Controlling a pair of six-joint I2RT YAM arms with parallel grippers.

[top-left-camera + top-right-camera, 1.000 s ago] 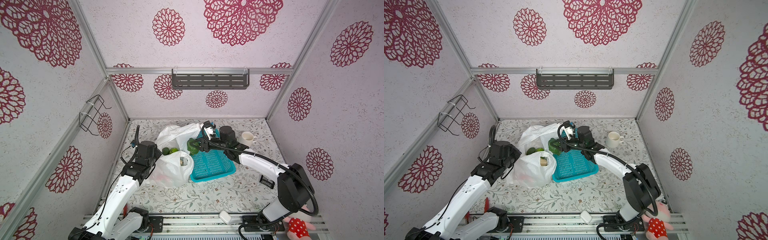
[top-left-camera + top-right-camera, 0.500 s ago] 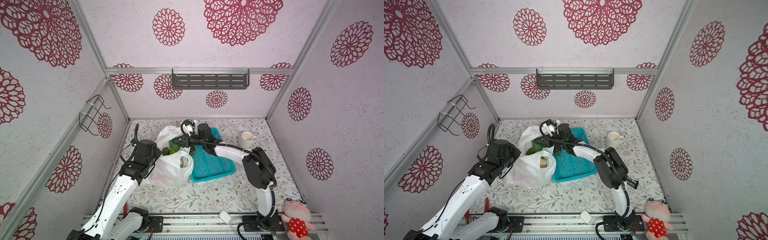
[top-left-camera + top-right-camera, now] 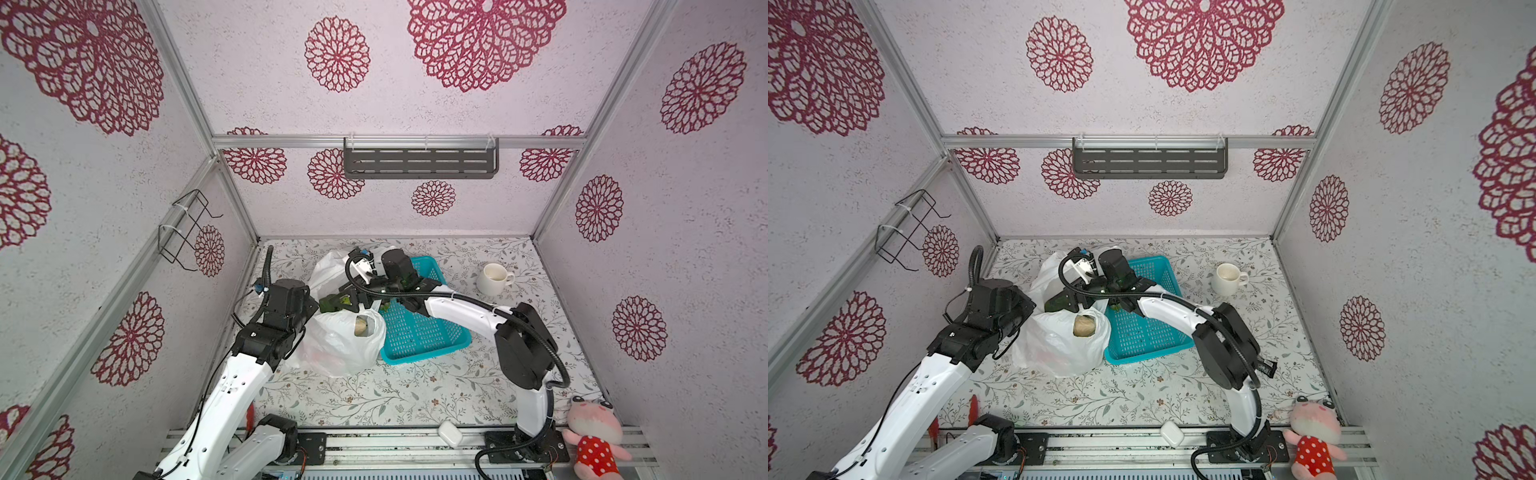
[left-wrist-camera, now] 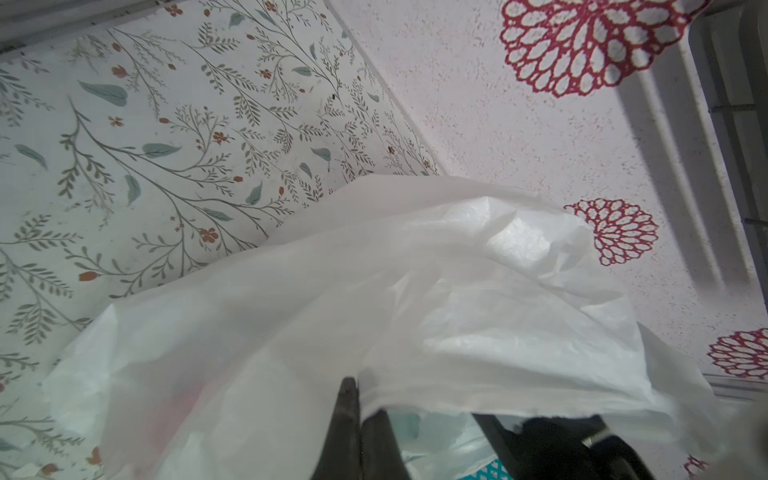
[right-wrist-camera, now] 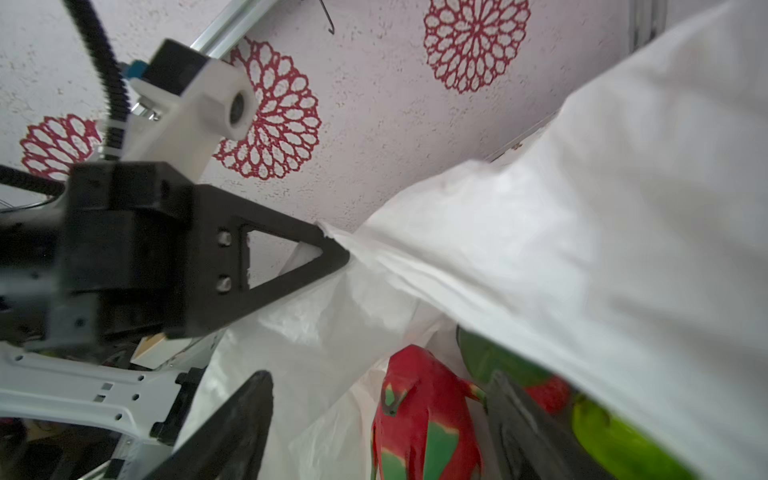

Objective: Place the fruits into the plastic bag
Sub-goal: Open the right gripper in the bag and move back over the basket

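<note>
The right tool (image 5: 380, 374) has sprung wide and empty above the translucent white plastic bag (image 3: 340, 345) near the counter's (image 3: 374, 395) left edge. Its dark green fruit (image 5: 494, 361) now lies inside beside the red fruit (image 5: 419, 415). The left tool (image 4: 359, 399) stays pinched on the bag's rim.

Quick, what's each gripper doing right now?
Left gripper: closed, pinching the plastic bag edge.
Right gripper: open, holding nothing.
</note>
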